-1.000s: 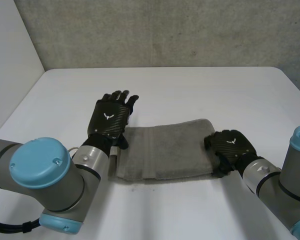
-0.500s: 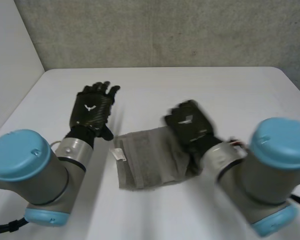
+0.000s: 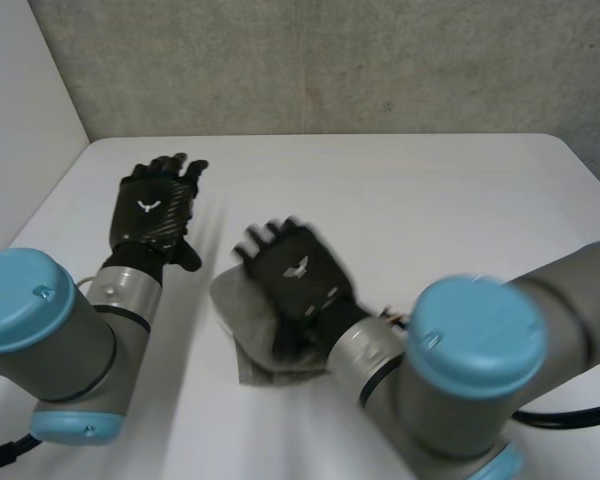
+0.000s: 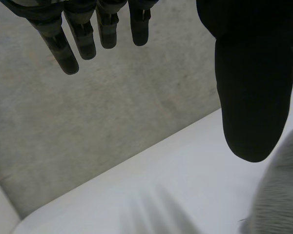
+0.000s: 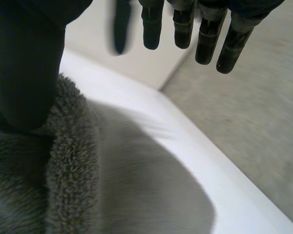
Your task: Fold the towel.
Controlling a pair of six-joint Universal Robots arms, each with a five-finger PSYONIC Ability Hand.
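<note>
The grey towel lies bunched into a small folded pile at the middle of the white table. My right hand is over the pile, palm down. Its fingers are straight and reach past the towel edge, while its thumb lies by the pile's thick fold. It is open. My left hand hovers to the left of the towel, apart from it, open with its fingers straight. A bit of the towel shows beside its thumb.
A grey wall runs along the table's far edge and a white panel stands at the far left. My right arm's big elbow stands over the front of the table, to the right of the towel.
My right hand has swept from the towel's right end across to the left, doubling the towel over itself, and its fingers have straightened. My left hand has drawn off the towel's left edge.
</note>
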